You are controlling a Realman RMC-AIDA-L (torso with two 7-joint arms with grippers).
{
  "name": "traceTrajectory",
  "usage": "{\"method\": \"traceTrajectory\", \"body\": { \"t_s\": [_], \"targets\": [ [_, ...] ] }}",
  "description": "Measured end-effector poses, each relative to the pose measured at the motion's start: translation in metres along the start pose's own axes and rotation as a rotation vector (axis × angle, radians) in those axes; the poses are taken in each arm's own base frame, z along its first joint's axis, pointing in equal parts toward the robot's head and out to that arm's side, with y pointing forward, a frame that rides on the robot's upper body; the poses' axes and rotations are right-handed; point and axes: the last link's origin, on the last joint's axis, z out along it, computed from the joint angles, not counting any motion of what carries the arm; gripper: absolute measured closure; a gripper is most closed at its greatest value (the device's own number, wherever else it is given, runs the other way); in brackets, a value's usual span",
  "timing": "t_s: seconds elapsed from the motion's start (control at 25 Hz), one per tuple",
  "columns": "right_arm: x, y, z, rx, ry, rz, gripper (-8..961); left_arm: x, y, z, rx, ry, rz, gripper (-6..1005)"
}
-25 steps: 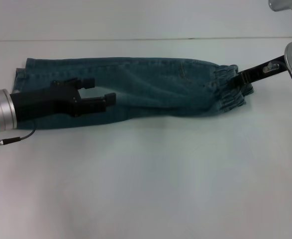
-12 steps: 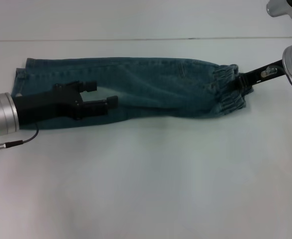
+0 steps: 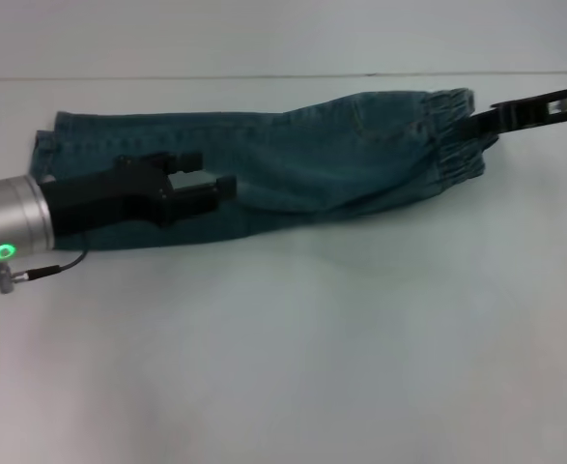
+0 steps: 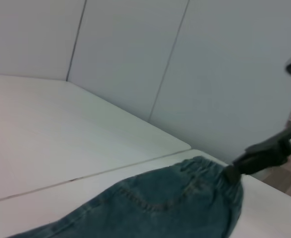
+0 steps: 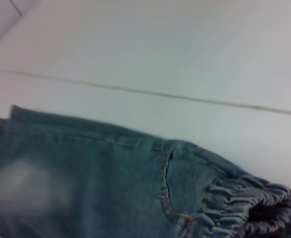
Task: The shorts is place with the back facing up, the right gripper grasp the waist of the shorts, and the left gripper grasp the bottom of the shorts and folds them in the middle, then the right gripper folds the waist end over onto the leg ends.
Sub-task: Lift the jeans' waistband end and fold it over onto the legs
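The blue denim shorts (image 3: 331, 155) lie folded lengthwise across the white table (image 3: 293, 338), leg ends to the left and elastic waist (image 3: 452, 135) to the right. My right gripper (image 3: 478, 121) is shut on the waist and holds that end raised off the table. The left wrist view shows the shorts (image 4: 175, 203) with that same right gripper (image 4: 234, 171) pinching the waistband. In the right wrist view the gathered waist (image 5: 249, 208) sits close, with the shorts (image 5: 110, 183) stretching away. My left gripper (image 3: 211, 172) hovers open over the leg half, holding nothing.
A seam line (image 3: 264, 76) runs across the table behind the shorts. A white wall (image 4: 135, 59) stands beyond the table's far edge. A cable (image 3: 42, 271) hangs from the left wrist.
The right gripper has risen, lifting the waist end off the table. The left gripper has shifted slightly right over the leg half.
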Motion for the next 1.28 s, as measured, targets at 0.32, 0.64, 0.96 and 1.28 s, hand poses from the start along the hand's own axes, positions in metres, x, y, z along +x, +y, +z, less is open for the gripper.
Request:
{"method": "traceTrajectory", "body": {
  "t_s": [0.32,0.64,0.96,1.28],
  "targets": [
    [0.010,0.000,-0.039,-0.077,-0.053,0.030,869,0.009,-0.001,0.032,0.057,0.129,0.046,378],
    [0.025,0.004,-0.067,-0.198,-0.124,0.067,873,-0.001,0.005,0.083,0.186,0.204,0.200,715],
    [0.022,0.011,-0.084,-0.300,-0.174,0.073,873,-0.031,0.023,0.116,0.272,0.097,0.381,953],
    [0.004,0.023,-0.091,-0.343,-0.197,0.021,873,-0.047,0.048,0.135,0.202,0.023,0.350,974]
  ]
}}
